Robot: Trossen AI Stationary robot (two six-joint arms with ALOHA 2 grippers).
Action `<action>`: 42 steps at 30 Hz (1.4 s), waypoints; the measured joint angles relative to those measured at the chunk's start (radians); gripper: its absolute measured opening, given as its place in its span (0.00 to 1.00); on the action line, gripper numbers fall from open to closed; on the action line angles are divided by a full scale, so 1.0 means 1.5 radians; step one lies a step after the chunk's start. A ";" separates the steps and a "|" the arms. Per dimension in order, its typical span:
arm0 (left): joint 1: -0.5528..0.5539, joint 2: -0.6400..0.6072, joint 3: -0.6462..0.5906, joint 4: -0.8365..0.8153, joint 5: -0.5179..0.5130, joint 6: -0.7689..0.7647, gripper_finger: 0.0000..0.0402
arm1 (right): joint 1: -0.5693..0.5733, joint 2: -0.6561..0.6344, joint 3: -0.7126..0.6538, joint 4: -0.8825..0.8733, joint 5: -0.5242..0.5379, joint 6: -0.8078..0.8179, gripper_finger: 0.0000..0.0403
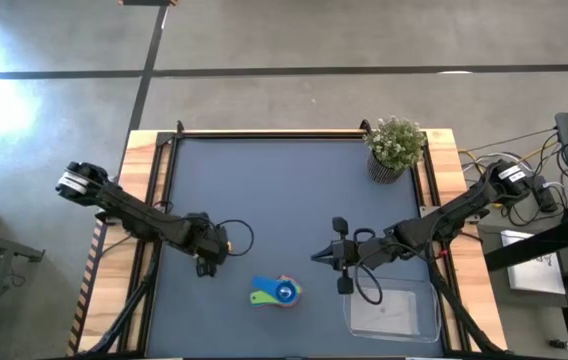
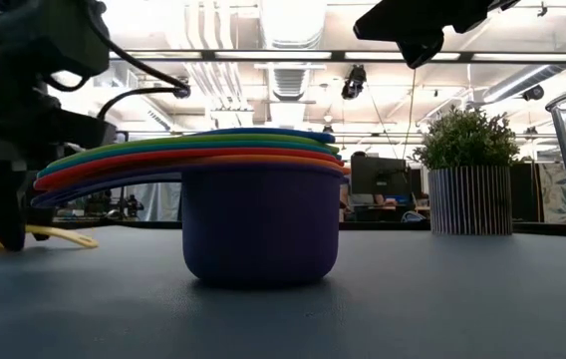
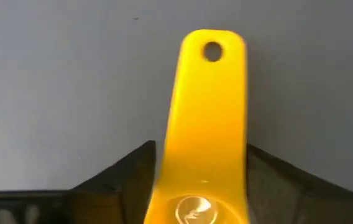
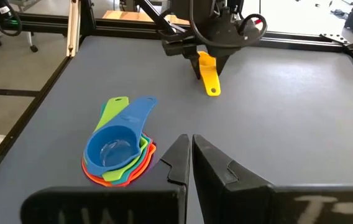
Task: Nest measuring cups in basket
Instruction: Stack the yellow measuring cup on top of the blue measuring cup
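Yellow cup [image 3: 204, 124] fills the left wrist view, its flat handle running out between the two dark fingers [image 3: 123, 180] of the left gripper [image 1: 207, 262], which sit close on either side of it at the bowl end. The grip is not yet closed on it, low over the table at about 8 o'clock from the centre. From the right wrist view the handle hangs out below that gripper, tip near or touching the mat.

Stack of cups [image 1: 276, 291] sits at 6 o'clock near the front edge, blue one [image 4: 117, 140] on top, with green, red and orange rims showing under it. Low view shows a purple cup [image 2: 260, 227] as the base. Teal cannot be picked out.

Right gripper [image 1: 338, 256] hovers at about 4 o'clock, above the table, fingers nearly together, holding nothing. Clear basket [image 1: 394, 310] lies just beyond it at 5 o'clock, with no cups in it. Plant [image 1: 396, 146] stands at 1 o'clock, well apart.

Risks, as I judge them:
- the fingers are near the bowel end, so the long handle could swing or slip out during a lift;
- yellow likely belongs inside the stack order, so dropping it on top may leave it perched and tilted;
- a clumsy drop could knock the fanned stack off its base;
- the stack is outside the basket, so moving it whole could spill the cups.
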 joint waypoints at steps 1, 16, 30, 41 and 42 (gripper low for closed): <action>0.002 0.008 0.007 -0.002 0.002 0.014 0.46 | 0.000 0.000 0.000 0.000 0.000 0.000 0.02; 0.044 0.009 0.115 0.012 -0.048 0.123 0.39 | 0.000 0.001 0.000 -0.003 0.000 0.000 0.02; 0.043 -0.030 0.216 0.142 -0.075 0.232 0.39 | -0.005 0.050 -0.001 0.130 0.012 -0.007 0.02; 0.038 -0.020 0.234 0.153 -0.100 0.278 0.38 | -0.089 0.102 -0.003 0.183 -0.012 0.130 0.17; 0.037 -0.020 0.234 0.153 -0.100 0.287 0.38 | -0.093 0.103 -0.003 0.185 -0.021 0.138 0.21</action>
